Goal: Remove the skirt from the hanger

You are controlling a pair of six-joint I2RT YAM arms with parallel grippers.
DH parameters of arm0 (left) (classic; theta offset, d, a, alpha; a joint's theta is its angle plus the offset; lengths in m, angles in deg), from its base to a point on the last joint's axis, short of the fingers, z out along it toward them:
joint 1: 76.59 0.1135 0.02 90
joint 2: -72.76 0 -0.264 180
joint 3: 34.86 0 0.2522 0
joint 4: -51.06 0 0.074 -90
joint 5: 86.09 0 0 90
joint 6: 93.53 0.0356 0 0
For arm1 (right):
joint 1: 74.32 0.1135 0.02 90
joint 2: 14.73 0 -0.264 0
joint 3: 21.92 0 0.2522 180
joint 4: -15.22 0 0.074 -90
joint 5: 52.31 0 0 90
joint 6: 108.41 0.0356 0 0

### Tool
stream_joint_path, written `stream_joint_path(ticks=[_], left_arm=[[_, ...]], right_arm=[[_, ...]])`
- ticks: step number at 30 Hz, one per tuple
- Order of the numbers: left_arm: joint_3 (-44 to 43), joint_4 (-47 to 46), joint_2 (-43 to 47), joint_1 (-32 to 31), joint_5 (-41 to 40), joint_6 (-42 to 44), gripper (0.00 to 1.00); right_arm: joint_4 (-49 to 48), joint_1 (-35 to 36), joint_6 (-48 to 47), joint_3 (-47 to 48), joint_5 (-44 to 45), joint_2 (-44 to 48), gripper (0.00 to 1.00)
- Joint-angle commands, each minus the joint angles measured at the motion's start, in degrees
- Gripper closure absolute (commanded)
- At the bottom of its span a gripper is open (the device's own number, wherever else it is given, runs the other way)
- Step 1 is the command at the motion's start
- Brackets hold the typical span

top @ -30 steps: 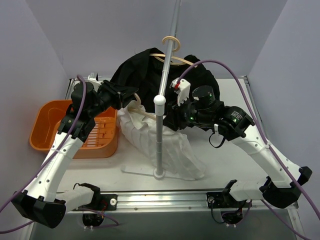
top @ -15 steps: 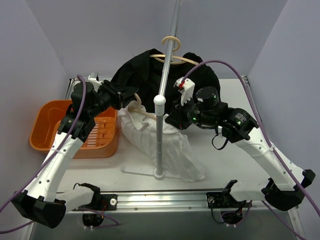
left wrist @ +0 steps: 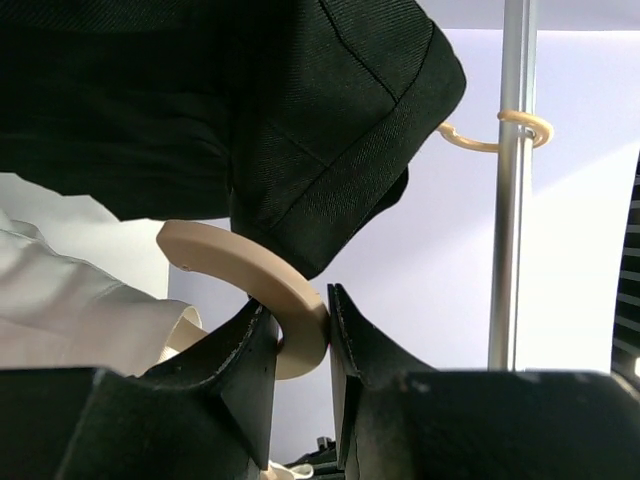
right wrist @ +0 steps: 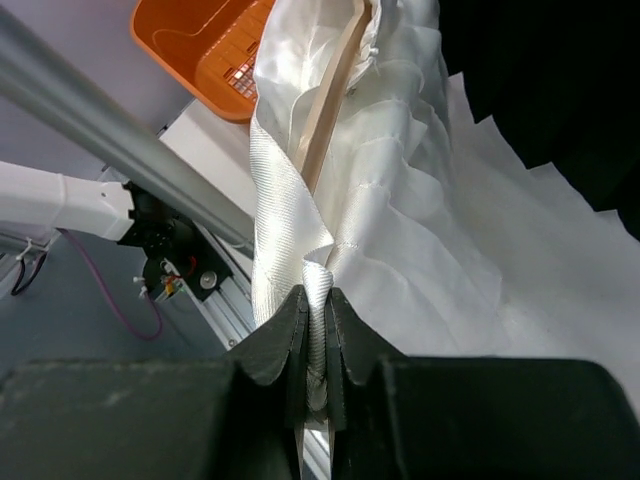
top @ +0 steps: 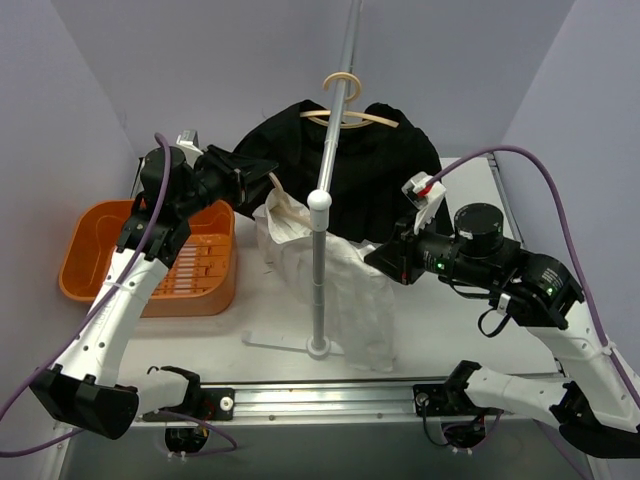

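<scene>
The white skirt point(top: 340, 290) hangs from a beige hanger point(top: 278, 207) beside the rack pole. My left gripper point(top: 262, 182) is shut on the hanger's curved hook point(left wrist: 240, 270), with both fingers pressed against it in the left wrist view. My right gripper point(top: 378, 258) is shut on a fold of the skirt's woven waistband point(right wrist: 318, 275), right of the pole. The hanger's arm point(right wrist: 330, 100) shows inside the skirt's top in the right wrist view. The skirt's lower part drapes onto the table.
A black garment point(top: 370, 180) on a second hanger point(top: 345, 118) hangs from the metal rack pole point(top: 320, 270), close behind the skirt. An orange basket point(top: 95, 250) sits at the left. The rack's flat base point(top: 270, 343) lies near the front rail.
My right gripper has shut on the skirt's waistband and pulled back to the right and toward the near edge, drawing the skirt along. My left gripper lifted the hanger slightly.
</scene>
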Motion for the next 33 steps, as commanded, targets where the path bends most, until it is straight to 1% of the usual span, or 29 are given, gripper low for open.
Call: stream_joint_path(ticks=[1,5,9,14,17,20,24,26,28,29,30,33], left_arm=[[-3.53,-1.88,-0.67,1.58,-5.5,2.42,0.98],[-6.24,0.66,-1.99,1.41,-6.55,5.13,0.98],[-8.01,2.51,-3.13,0.09,-7.43,6.81,0.98],[-8.8,5.24,-3.31,-0.17,-7.26,9.88,0.98],[-7.75,6.29,-2.17,0.18,-7.7,10.94,0.98],[-6.7,6.21,-1.9,0.09,-7.87,11.29,0.98],[-5.81,7.08,-1.55,0.09,-8.66,12.87,0.98],[-5.55,7.17,-1.55,0.44,-9.27,13.57,0.98],[-5.81,7.44,-2.07,0.53,-9.54,13.84,0.98],[-5.99,7.61,-2.34,0.62,-10.06,14.28,0.98],[-6.34,7.61,-2.6,0.62,-10.24,14.37,0.98],[-7.13,7.61,-4.01,0.62,-11.3,13.93,0.98]], right_arm=[[4.1,0.54,1.64,-0.14,-4.63,2.83,1.0],[3.93,0.54,1.37,0.12,-8.41,3.89,1.0],[2.88,0.54,0.5,3.11,-10.0,1.18,1.0],[1.56,0.54,0.15,9.68,-3.94,-4.62,1.0],[0.6,0.54,-0.12,12.86,-0.43,-6.65,1.0],[-0.54,0.54,-0.47,14.36,0.55,-7.45,1.0],[-0.64,0.54,-1.53,16.64,-2.26,-8.24,1.0],[-0.81,0.54,-1.62,16.65,-5.59,-7.98,1.0],[-0.99,0.54,-1.35,15.77,-8.4,-7.28,1.0],[-1.51,0.54,-1.09,15.07,-12.16,-6.32,1.0],[-1.43,0.54,-0.83,14.2,-14.02,-5.78,1.0],[0.24,0.54,-0.39,10.95,-18.52,-4.29,1.0]])
